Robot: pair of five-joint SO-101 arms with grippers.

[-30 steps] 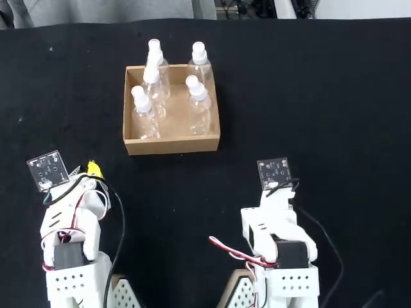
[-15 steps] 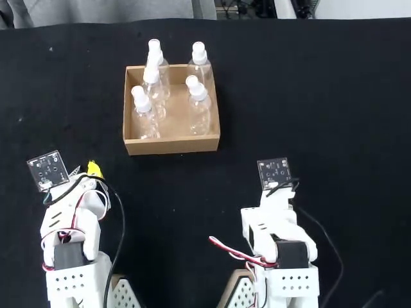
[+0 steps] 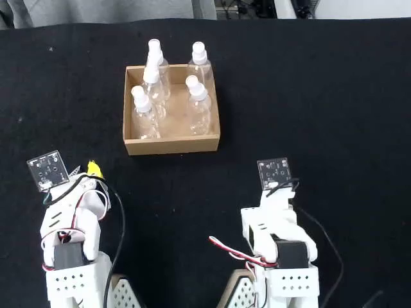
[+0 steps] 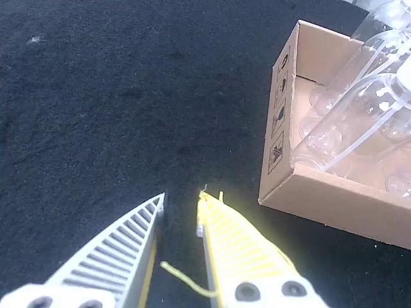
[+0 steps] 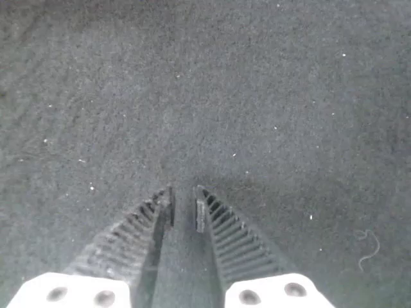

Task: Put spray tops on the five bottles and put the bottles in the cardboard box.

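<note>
Nothing moved — left gripper (image 4: 180,200) and right gripper (image 5: 183,192) closed, empty — well clear of the cardboard box (image 3: 171,145).

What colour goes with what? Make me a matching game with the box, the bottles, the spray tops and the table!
Things:
1. cardboard box
2. bottles
3. spray tops
4. table

Colours:
A. white
B. black
C. brown
D. clear, see-through

Pairs: 1-C, 2-D, 3-A, 4-B
</note>
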